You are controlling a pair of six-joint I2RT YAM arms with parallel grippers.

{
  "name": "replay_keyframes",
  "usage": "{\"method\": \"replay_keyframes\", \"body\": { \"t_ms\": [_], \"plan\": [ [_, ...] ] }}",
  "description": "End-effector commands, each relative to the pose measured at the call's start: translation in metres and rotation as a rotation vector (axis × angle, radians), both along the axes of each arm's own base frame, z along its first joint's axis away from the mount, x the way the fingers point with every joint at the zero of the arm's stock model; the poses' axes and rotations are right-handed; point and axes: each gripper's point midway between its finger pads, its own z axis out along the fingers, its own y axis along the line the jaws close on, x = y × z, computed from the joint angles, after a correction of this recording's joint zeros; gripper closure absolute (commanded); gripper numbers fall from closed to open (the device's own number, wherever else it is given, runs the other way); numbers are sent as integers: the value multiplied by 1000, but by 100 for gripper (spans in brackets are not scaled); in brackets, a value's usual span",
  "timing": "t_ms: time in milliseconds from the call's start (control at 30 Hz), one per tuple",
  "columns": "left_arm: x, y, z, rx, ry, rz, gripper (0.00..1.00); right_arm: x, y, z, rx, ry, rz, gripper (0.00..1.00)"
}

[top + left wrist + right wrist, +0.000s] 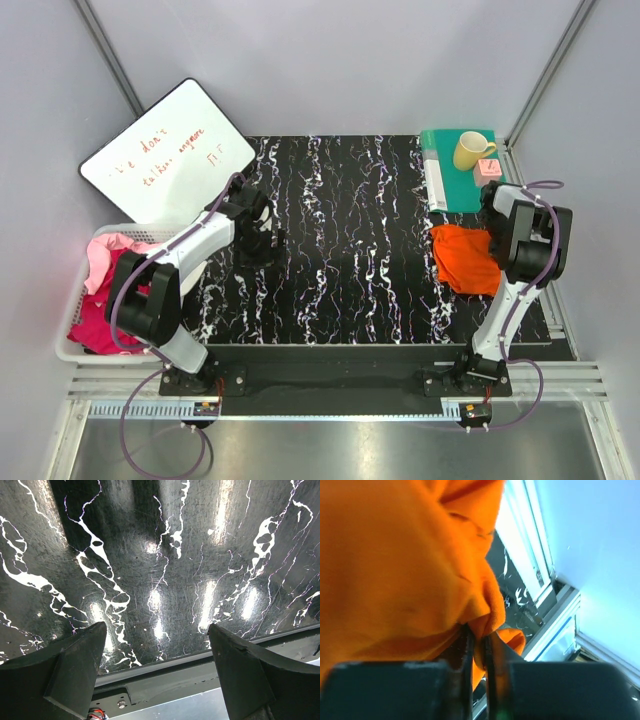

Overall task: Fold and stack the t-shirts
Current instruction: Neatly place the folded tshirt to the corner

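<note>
A bright orange t-shirt (pixel 466 258) lies bunched at the right side of the black marbled table (pixel 350 240). My right gripper (pixel 479 641) is shut on a fold of the orange t-shirt (pixel 395 565), which fills most of the right wrist view. In the white basket (pixel 75 345) at the left lie a magenta t-shirt (pixel 95 322) and a pale pink t-shirt (pixel 108 255), both crumpled. My left gripper (pixel 157 652) hangs open over bare table near the left side, with nothing between its fingers (pixel 75 665).
A whiteboard (pixel 165 160) with writing leans at the back left. A teal-green mat (pixel 462 172) at the back right carries a yellow mug (pixel 470 150) and a small pink block (pixel 489 169). Grey walls enclose the table on three sides.
</note>
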Motion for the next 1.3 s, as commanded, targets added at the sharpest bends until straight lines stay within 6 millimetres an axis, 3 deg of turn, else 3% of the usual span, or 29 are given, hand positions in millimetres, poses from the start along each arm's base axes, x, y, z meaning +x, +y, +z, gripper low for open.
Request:
{"method": "replay_keyframes", "body": {
  "t_ms": [0, 100, 200, 333, 467, 633, 767, 800, 833, 900, 967, 1067, 1167, 1267],
  "plan": [
    [4, 1, 2, -3, -33, -8, 11, 32, -14, 18, -55, -101, 10, 71],
    [6, 1, 2, -4, -39, -5, 10, 46, -23, 33, -83, -109, 54, 41],
    [9, -1, 1, -7, -40, 1, 9, 55, -16, 32, -34, -151, 47, 34],
    [12, -2, 5, -12, -53, -1, 9, 46, -16, 24, -36, -100, 40, 14],
    [15, -4, 13, -25, -81, -4, 8, 51, -14, 41, -29, -167, 35, 7],
    [21, -4, 23, -28, -120, -18, 7, 85, 14, 98, 65, -371, 85, 0],
    [27, -3, 29, -17, -145, -28, 5, 114, 62, 136, 121, -488, 208, 0],
    [27, -1, 29, -9, -148, -34, 4, 125, 85, 148, 134, -524, 266, 0],
    [28, -2, 30, -9, -148, -35, 4, 129, 96, 151, 150, -537, 288, 0],
    [28, -1, 30, -7, -145, -38, 4, 140, 151, 153, 217, -551, 400, 0],
    [28, 0, 30, 2, -150, -36, 3, 143, 179, 147, 259, -555, 429, 0],
    [27, 4, 30, 17, -151, -38, 3, 140, 251, 121, 417, -531, 527, 0],
    [23, 4, 30, 13, -140, -50, 3, 125, 312, 95, 528, -479, 626, 0],
    [24, 7, 34, 27, -165, -53, 2, 106, 354, 74, 576, -414, 690, 0]
  ]
}}
